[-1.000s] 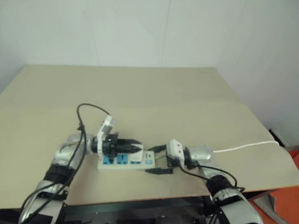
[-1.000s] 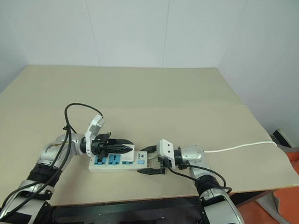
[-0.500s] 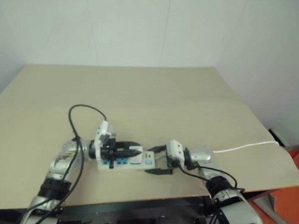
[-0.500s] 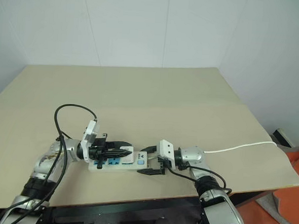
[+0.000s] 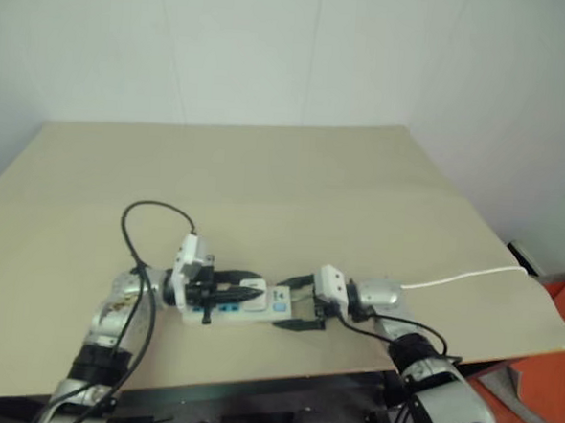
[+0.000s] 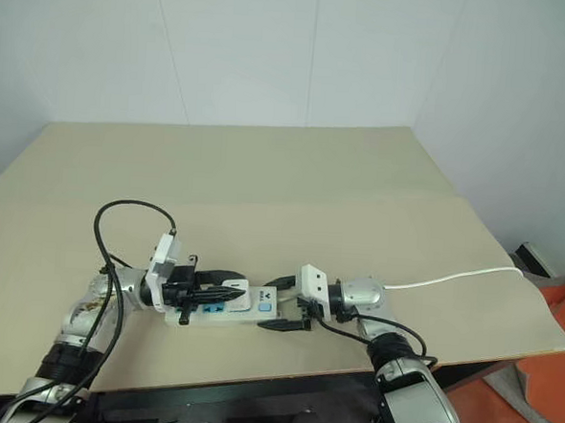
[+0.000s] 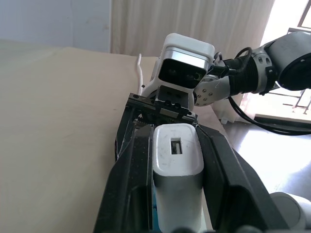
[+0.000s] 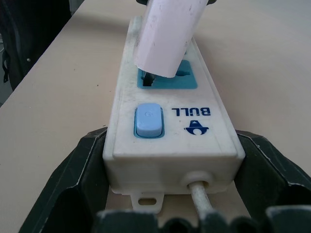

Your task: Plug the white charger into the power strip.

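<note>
Step in hand: seating the white charger (image 8: 165,34) into the power strip (image 8: 171,127); by my reading the insertion is under way, not finished.
Charger: tilted over the blue socket next to the switch end, its lower edge at the socket face; whether the prongs are fully in cannot be told.
Left gripper (image 7: 178,145): fingers pinching the charger from both sides, reaching in from the left.
Right gripper (image 8: 170,194): fingers spread wide, one on each side of the strip's cord end, bracing it; whether they press the casing cannot be told.
Power strip: flat on the counter (image 6: 265,182) near its near edge, between the two grippers, white cord (image 6: 451,276) trailing right.
Next move: probably straighten the charger upright over the socket, then press it down while the right gripper keeps the strip from sliding.
Risk: pushing while tilted may jam the prongs.
</note>
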